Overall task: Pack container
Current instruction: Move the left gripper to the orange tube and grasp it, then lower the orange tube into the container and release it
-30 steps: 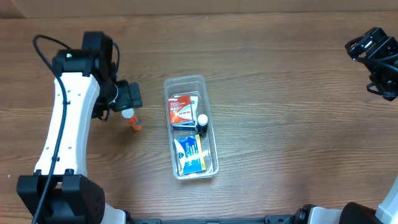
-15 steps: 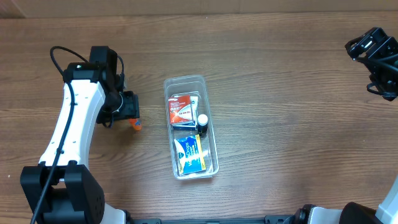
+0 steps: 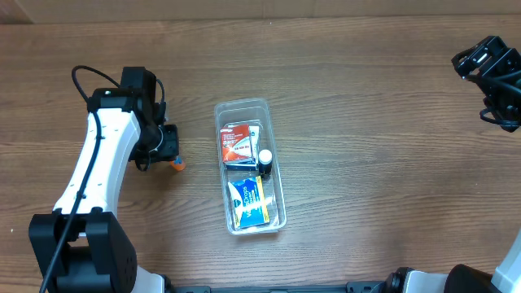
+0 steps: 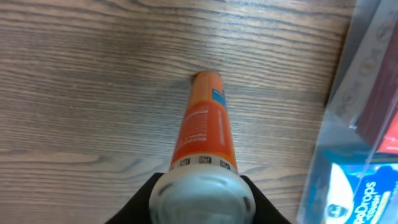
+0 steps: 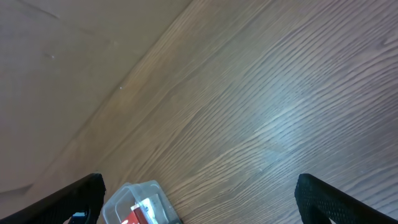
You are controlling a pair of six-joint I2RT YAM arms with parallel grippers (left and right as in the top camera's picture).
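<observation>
Jaws of the left gripper pinched the unpacked orange tube on the tabletop, left of the central container that held a red box, blue box and bottle; those of the right gripper stood wide, empty.

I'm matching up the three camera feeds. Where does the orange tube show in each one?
Overhead: orange tube left of the container, only its orange tip showing.
Left wrist: orange tube at centre of frame, white cap nearest the camera; container at the right edge.
Right wrist: not in it; the container's corner shows at bottom left.
Shared landmark: the container.
</observation>
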